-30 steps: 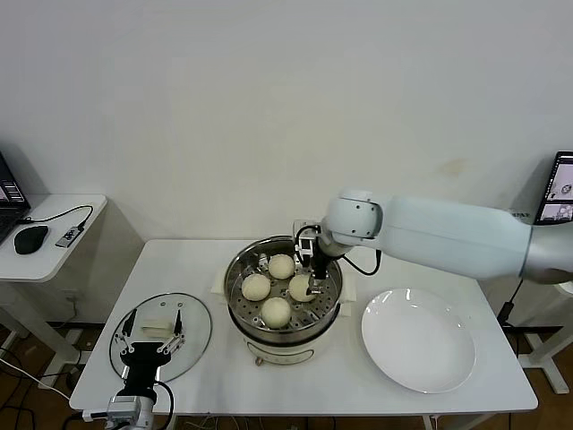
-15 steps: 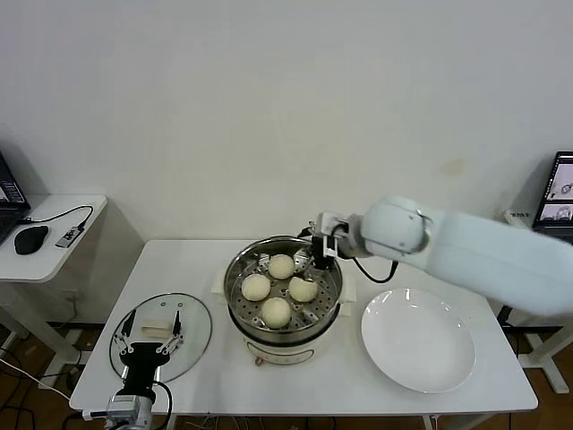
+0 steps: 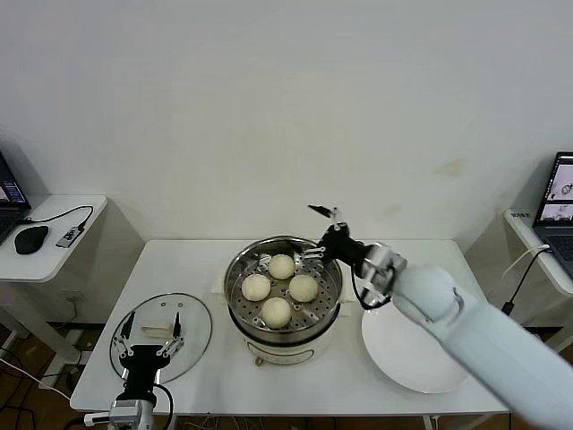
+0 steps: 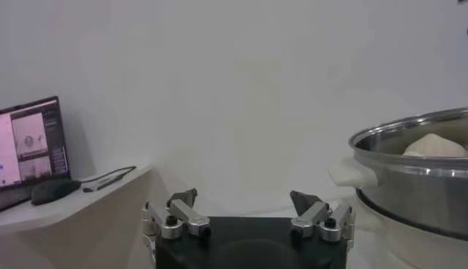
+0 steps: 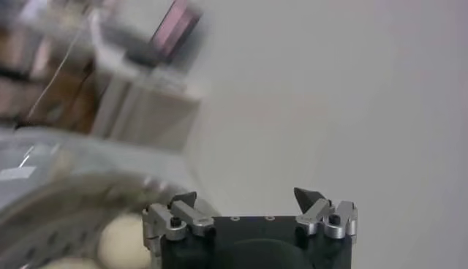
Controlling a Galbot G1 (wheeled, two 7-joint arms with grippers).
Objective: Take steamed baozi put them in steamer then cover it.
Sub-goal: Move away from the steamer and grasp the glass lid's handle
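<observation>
Right claw [image 3: 324, 231] up over the far rim of the steamer [image 3: 283, 296], prongs spread wide, carrying nothing. All four steamed baozi [image 3: 281, 266] already sitting on the perforated tray inside the steamer, so loading looks done. White plate [image 3: 403, 351] just beside the steamer, bare. Only the lid left, by the look of it: cover [image 3: 161, 335] flat on the table [image 3: 313, 390], well apart from the steamer on the other side from the plate. Left claw [image 3: 149, 341] parked right above the cover, also gaping and gripping nothing yet.
</observation>
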